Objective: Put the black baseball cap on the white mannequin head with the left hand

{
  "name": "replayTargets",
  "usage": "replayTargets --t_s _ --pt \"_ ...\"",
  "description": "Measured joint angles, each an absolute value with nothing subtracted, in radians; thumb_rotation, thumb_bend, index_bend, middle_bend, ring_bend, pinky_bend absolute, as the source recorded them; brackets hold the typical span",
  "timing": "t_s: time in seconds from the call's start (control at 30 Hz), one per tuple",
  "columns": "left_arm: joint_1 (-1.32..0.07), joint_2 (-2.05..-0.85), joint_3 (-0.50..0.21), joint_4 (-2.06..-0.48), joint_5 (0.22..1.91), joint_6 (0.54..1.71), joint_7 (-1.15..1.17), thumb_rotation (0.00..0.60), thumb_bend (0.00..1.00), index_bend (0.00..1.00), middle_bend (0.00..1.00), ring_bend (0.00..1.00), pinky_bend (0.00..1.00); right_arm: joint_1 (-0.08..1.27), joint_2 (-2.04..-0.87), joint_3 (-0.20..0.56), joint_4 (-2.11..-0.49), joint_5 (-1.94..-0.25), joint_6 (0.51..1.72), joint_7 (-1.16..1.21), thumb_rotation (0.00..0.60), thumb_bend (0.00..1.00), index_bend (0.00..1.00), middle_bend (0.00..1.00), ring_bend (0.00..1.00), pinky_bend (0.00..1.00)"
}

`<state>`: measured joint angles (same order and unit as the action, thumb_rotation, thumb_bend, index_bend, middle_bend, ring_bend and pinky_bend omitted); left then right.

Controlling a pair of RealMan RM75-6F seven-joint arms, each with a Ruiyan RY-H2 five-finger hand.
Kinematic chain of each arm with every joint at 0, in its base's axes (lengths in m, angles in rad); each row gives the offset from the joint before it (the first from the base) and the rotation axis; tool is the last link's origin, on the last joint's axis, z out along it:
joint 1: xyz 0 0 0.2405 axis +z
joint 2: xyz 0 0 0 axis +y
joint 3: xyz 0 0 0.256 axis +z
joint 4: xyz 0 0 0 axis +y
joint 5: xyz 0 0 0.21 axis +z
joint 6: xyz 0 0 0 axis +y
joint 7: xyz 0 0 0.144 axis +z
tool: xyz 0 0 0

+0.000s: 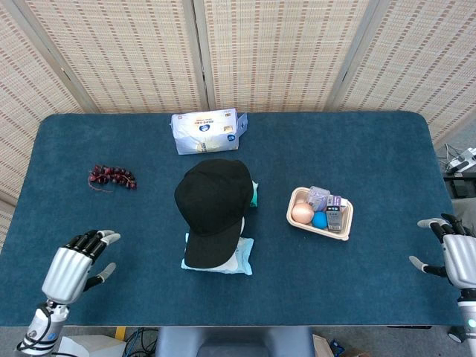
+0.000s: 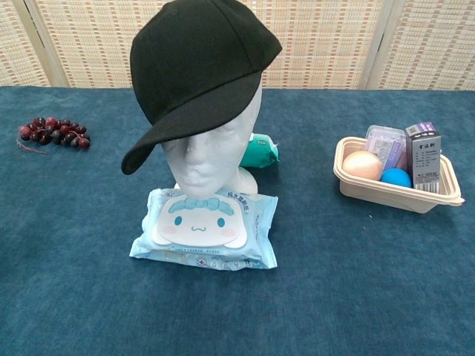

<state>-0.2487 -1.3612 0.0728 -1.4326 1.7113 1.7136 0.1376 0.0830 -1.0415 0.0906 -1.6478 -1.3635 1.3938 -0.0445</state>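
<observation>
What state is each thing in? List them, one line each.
black baseball cap: on the mannequin, brim tilted low over the face.
white mannequin head: upright, wearing the cap.
left hand: empty, fingers apart, near the table's front left corner.
right hand: empty, fingers apart, over the table's right edge.
wipes pack: flat, sealed, before the mannequin.
tray: holding several small items.
grapes: lying loose on the table.

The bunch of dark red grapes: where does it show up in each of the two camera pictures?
Head view: grapes lie on the table's left side, left of the black cap.
Chest view: grapes at far left, behind and left of the cap.
Shared landmark: the black cap.
</observation>
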Motion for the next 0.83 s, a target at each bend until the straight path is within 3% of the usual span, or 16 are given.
replayTargets --t_s 0.4,0.83 --pt "-0.19 -1.307 0.031 -1.393 1.549 1.62 0.062 0.6 0.17 0.4 0.39 0.35 0.47 0.093 -1.055 0.09 -1.645 -1.348 1.375 -0.075 0.6 0.0 0.33 0.32 0.16 0.29" --pt "-0.171 -1.261 -0.022 -1.409 1.479 1.564 0.056 0.6 0.17 0.4 0.4 0.36 0.48 0.101 -1.057 0.085 -1.643 -1.35 1.357 -0.081 0.6 0.0 0.33 0.32 0.16 0.29"
